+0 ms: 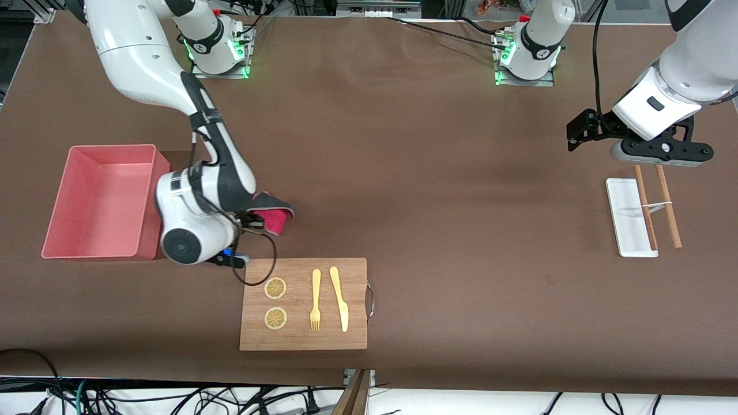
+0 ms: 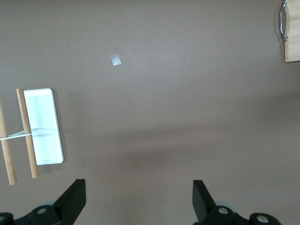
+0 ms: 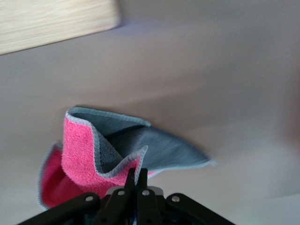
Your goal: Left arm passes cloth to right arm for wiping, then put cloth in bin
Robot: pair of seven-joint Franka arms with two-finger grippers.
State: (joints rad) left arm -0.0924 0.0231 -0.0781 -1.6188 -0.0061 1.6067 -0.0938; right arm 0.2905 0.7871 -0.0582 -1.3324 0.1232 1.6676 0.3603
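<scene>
Setting: robotics laboratory. Evidence: two white jointed robot arms (image 1: pixel 144 63) (image 1: pixel 686 69) bolted on lit metal base plates (image 1: pixel 219 69) to a brown-covered tabletop (image 1: pixel 403 173); loose black cables (image 1: pixel 173 397) trailed along its edge; aluminium framing (image 1: pixel 375 7) stood above.

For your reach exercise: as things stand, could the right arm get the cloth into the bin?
Probably yes. The right hand is shut on the cloth right beside the bin, whose open top has nothing over it.
</scene>
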